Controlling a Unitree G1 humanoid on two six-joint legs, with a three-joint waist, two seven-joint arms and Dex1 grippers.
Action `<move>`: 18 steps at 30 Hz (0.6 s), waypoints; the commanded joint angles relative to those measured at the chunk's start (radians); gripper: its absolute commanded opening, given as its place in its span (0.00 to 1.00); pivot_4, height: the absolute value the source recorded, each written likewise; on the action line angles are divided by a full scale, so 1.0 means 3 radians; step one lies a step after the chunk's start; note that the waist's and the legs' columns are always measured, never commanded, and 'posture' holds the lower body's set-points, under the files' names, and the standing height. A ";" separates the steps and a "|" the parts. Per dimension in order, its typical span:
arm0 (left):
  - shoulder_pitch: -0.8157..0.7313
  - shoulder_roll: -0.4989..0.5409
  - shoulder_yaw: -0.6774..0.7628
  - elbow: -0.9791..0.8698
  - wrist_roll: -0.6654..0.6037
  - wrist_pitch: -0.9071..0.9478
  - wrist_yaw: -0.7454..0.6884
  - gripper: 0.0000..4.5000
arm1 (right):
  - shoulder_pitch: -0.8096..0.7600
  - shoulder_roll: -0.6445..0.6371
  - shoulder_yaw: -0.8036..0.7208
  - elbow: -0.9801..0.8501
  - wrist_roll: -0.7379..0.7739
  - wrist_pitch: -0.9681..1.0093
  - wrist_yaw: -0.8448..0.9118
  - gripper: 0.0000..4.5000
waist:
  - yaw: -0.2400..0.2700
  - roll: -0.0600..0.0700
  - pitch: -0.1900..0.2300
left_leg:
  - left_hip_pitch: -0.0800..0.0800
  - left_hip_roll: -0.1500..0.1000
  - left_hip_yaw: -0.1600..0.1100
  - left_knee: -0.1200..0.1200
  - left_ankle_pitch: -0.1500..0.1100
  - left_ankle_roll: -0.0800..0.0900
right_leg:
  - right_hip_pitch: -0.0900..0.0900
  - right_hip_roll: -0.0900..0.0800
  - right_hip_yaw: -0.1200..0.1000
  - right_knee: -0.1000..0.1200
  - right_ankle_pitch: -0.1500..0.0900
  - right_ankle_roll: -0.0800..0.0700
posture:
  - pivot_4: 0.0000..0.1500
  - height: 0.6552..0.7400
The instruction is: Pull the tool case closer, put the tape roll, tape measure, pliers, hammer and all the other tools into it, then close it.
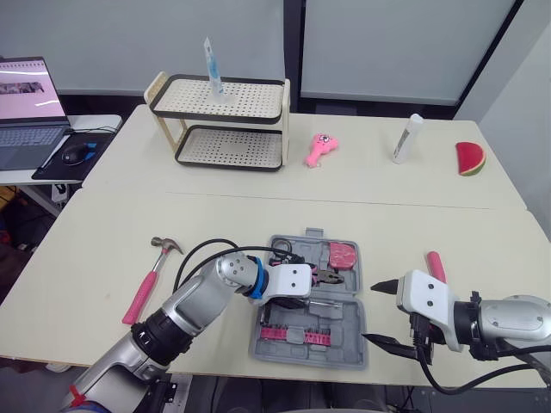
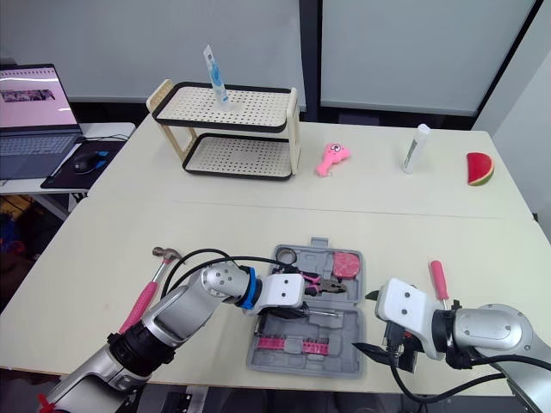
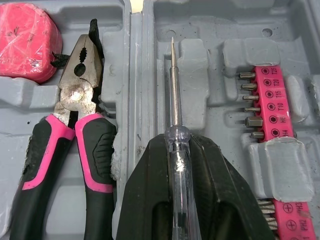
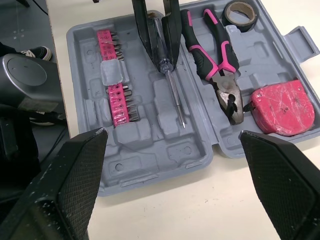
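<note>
Tool case [image 1: 344,337] lies open and flat on the table's near edge, between the two arms. Stowed in it are the pliers [image 3: 75,97], tape measure [image 3: 25,40], tape roll [image 4: 240,12] and pink bit strips [image 4: 117,92].

Step in hand: stowing the clear-handled screwdriver [image 3: 173,85]. The left gripper [image 3: 176,147] clamps its handle between both fingers and holds it low over the bit-side half of the case, shaft aligned with a moulded recess.

The right gripper [image 1: 372,311] is spread wide and empty, just beside the case's right edge.

Next move, as judged: lower the screwdriver into the recess, then release. The hammer [image 1: 151,280] lies left of the case, and a pink-handled tool [image 1: 436,265] lies to its right; both require loading before closure.
</note>
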 commanded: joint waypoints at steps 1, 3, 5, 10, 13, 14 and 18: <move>-0.0005 -0.0023 -0.0009 -0.0079 0.0017 0.0004 0.0011 0.05 | -0.0035 0.0003 0.0000 -0.0102 0.0016 -0.0003 -0.0019 1.00 | 0.0000 0.0000 0.0000 | 0.0000 0.0000 0.0000 0.0000 0.0000 0.0000 | 0.0000 0.0000 0.0000 0.0000 0.0000 0.0000 | 1.00 0.94; 0.0001 -0.0021 -0.0005 -0.0077 0.0024 0.0006 0.0022 0.05 | -0.0038 0.0006 0.0003 -0.0106 0.0021 0.0002 -0.0024 1.00 | 0.0000 0.0000 0.0000 | 0.0000 0.0000 0.0000 0.0000 0.0000 0.0000 | 0.0000 0.0000 0.0000 0.0000 0.0000 0.0000 | 1.00 0.94; 0.0001 -0.0016 -0.0003 -0.0070 0.0029 0.0031 0.0025 0.05 | -0.0039 0.0011 0.0005 -0.0111 0.0025 0.0008 -0.0030 1.00 | 0.0000 0.0000 0.0000 | 0.0000 0.0000 0.0000 0.0000 0.0000 0.0000 | 0.0000 0.0000 0.0000 0.0000 0.0000 0.0000 | 1.00 0.94; -0.0033 -0.0048 0.0098 -0.0139 -0.0064 0.0217 0.0039 0.13 | -0.0031 0.0028 -0.0006 -0.0134 0.0052 0.0025 -0.0047 1.00 | 0.0001 0.0000 0.0000 | 0.0000 0.0000 0.0000 0.0000 0.0000 0.0000 | 0.0000 0.0000 0.0000 0.0000 0.0000 0.0000 | 1.00 0.94; -0.0054 -0.0014 0.0153 -0.0236 -0.0122 0.0318 0.0013 0.33 | -0.0026 0.0036 -0.0015 -0.0151 0.0072 0.0037 -0.0061 1.00 | 0.0001 0.0000 0.0000 | 0.0000 0.0000 0.0000 0.0000 0.0000 0.0000 | 0.0000 0.0000 0.0000 0.0000 0.0000 0.0000 | 1.00 0.94; -0.0054 -0.0003 0.0190 -0.0288 -0.0155 0.0377 0.0015 0.38 | -0.0026 0.0039 -0.0018 -0.0156 0.0079 0.0039 -0.0066 1.00 | 0.0000 0.0000 0.0000 | 0.0000 0.0000 0.0000 0.0000 0.0000 0.0000 | 0.0000 0.0000 0.0000 0.0000 0.0000 0.0000 | 1.00 0.94; -0.0081 0.0083 0.0309 -0.0483 -0.0246 0.0543 -0.0023 0.65 | -0.0013 0.0048 -0.0025 -0.0175 0.0096 0.0044 -0.0083 1.00 | 0.0000 0.0000 0.0000 | 0.0000 0.0000 -0.0001 0.0000 0.0000 0.0000 | 0.0000 0.0000 -0.0001 0.0001 0.0000 0.0000 | 1.00 0.94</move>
